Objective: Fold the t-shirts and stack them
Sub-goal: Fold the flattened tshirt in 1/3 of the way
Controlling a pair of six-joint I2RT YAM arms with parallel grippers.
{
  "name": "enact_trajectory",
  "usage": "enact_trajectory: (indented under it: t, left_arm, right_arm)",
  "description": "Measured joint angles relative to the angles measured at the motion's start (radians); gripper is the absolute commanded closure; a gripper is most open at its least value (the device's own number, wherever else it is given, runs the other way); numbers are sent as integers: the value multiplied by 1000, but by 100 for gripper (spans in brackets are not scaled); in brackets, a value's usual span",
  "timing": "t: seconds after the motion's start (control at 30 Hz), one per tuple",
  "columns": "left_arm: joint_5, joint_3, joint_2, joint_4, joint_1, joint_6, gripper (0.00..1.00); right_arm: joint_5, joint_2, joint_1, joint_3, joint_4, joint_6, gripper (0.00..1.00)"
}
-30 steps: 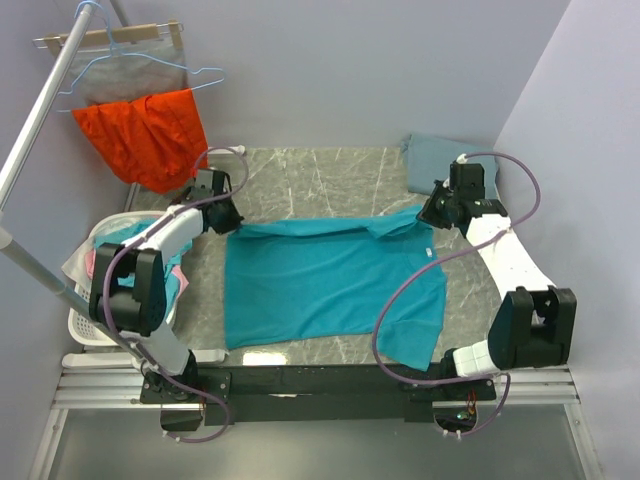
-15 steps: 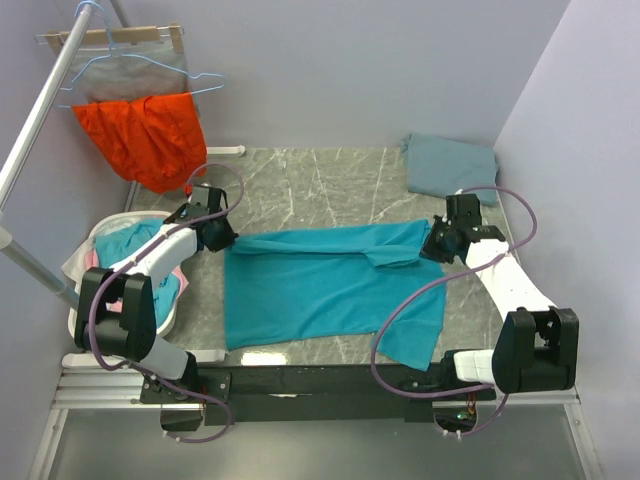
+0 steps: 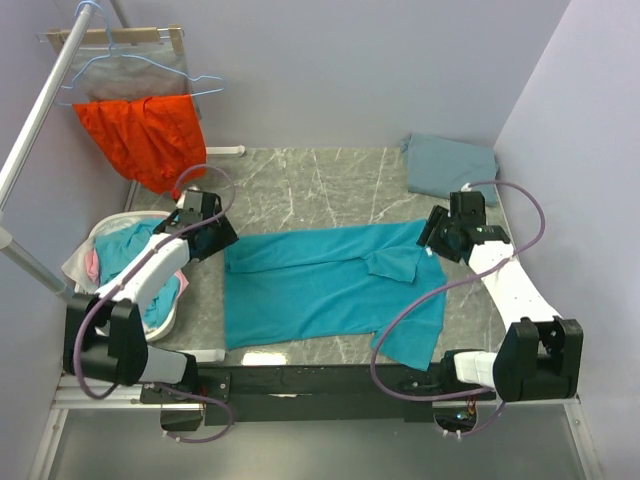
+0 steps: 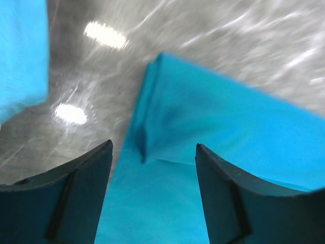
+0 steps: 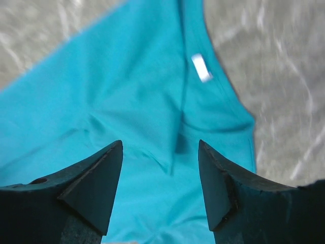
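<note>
A robot lab's mock laundry corner: plain lilac walls (image 3: 350, 70), marble-look bench (image 3: 300, 190), clothes rail (image 3: 45, 100) (with hangers (image 3: 110, 37)), laundry basket (image 3: 88, 333).

- Orange-red garment (image 3: 140, 140) hangs on a pale blue wire hanger (image 3: 205, 80) at the far left corner.
- Grey cloth (image 3: 130, 65) hangs behind it.
- White laundry basket (image 3: 100, 232) stands left of the table.
- Grey marbled tabletop (image 3: 300, 190).
- Metal rail (image 3: 40, 110) slants across the left.
</note>
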Motion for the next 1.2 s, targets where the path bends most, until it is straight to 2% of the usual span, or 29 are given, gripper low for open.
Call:
enact_trajectory:
  t: [0.1, 0.23, 0.43, 0.57, 0.73, 0.83, 1.0, 1.2]
  left_arm:
    - [14, 35, -47, 18, 0, -4, 25]
    - [117, 82, -24, 126, -3, -5, 27]
    - [269, 100, 174, 282, -43, -16, 30]
    - [313, 81, 298, 334, -66, -21, 30]
    - [277, 79, 353, 334, -71, -12, 30]
    - [217, 115, 380, 314, -71, -1, 30]
    - [126, 231, 469, 296, -69, 17, 29]
    - [93, 420, 602, 251, -63, 51, 29]
  right_arm:
    - [-20, 48, 0, 59, 41, -6, 34]
    - [-85, 177, 0, 121, 121, -6, 35]
    - [-203, 381, 0, 148, 211, 31, 36]
    - [-216, 487, 0, 174, 223, 44, 35]
    - [-171, 557, 0, 207, 208, 56, 35]
    - [-132, 590, 0, 246, 200, 56, 41]
    - [-98, 615, 0, 278, 187, 56, 43]
    - [-91, 648, 0, 328, 146, 51, 41]
